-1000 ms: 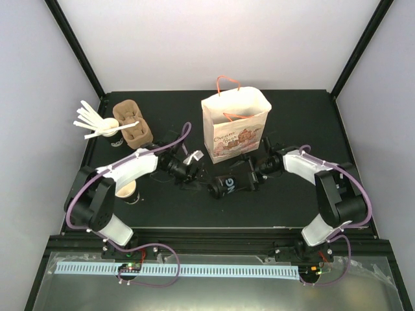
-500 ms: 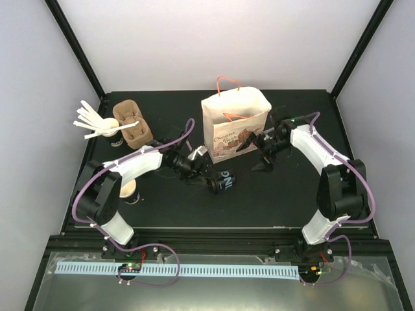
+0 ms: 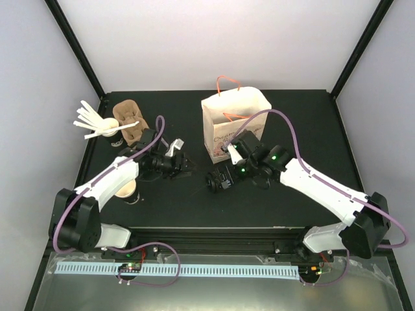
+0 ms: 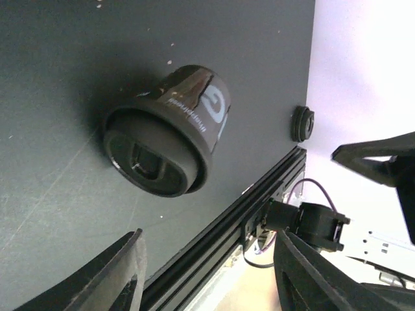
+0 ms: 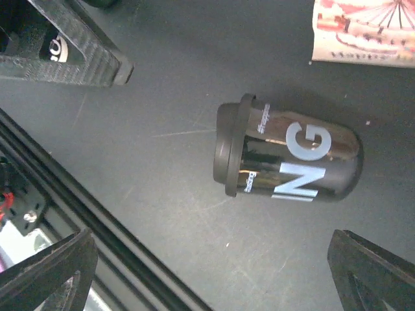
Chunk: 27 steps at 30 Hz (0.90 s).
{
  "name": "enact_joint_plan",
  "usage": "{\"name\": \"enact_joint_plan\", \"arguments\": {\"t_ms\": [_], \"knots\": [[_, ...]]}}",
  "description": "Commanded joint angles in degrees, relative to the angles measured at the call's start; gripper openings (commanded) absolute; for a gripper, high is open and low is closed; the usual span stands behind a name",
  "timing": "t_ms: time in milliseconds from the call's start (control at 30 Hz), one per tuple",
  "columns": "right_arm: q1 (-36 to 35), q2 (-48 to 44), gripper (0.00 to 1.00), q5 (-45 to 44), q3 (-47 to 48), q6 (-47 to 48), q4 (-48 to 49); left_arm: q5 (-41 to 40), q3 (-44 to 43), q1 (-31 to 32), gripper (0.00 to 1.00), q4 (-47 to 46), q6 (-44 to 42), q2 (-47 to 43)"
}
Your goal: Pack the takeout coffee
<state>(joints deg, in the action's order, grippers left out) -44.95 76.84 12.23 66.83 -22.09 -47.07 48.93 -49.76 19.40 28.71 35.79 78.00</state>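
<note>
From overhead I see the small black lidded paper cup (image 3: 219,181) lying on its side on the black table (image 3: 292,129), just in front of the printed paper bag (image 3: 235,126). My left wrist view has the left gripper (image 4: 207,236) facing the cup's lidded end, jaws apart and empty. My right wrist view shows the right gripper (image 5: 211,240) spread wide, not touching the cup.

Paper bag (image 3: 237,123) stands upright; pulp carriers (image 3: 134,127) far left.
</note>
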Motion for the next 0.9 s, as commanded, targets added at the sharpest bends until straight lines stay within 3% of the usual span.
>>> {"name": "enact_joint_plan", "arguments": {"t_ms": [0,167,300,533,767,867], "knots": [[-1.8,2.2,1.0,-9.0,2.8,6.2,3.2,-0.4,3.2,-0.7,0.55,-0.1,-0.3,-0.3],[-2.3,10.8,1.0,-8.4,10.5,6.8,-0.2,-3.0,4.6,-0.8,0.55,-1.6,-1.5,-1.8],[-4.9,14.5,1.0,-14.7,11.9,3.4,0.0,-6.9,4.7,-0.8,0.56,-2.2,-2.8,-2.3],[-4.8,7.6,1.0,-15.3,-2.7,0.6,12.0,-10.4,15.0,0.8,0.58,-16.5,1.1,-9.1],[-4.8,8.8,0.96,-14.3,-7.0,0.5,14.5,-16.9,25.0,7.7,0.61,-32.9,9.5,-12.7],[-3.4,7.4,0.95,-14.6,-9.0,0.8,16.5,-18.1,27.1,9.6,0.57,-37.2,10.8,-10.9]]}}
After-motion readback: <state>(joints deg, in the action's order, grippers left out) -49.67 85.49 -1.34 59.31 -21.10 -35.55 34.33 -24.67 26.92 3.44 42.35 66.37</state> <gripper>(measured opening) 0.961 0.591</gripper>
